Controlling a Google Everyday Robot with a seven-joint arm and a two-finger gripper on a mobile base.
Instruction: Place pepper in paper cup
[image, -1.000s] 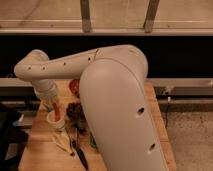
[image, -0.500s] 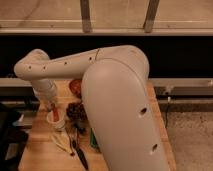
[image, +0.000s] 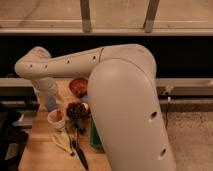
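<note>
The white paper cup stands on the wooden table at the left. A small orange-red piece, the pepper, shows inside the cup's rim. My gripper hangs from the white arm just above and behind the cup. The arm's wrist hides most of it.
A dark red grape cluster lies right of the cup, with a round orange-red bowl behind it. A green tray is partly hidden by my arm. A black-handled utensil and a yellowish item lie in front.
</note>
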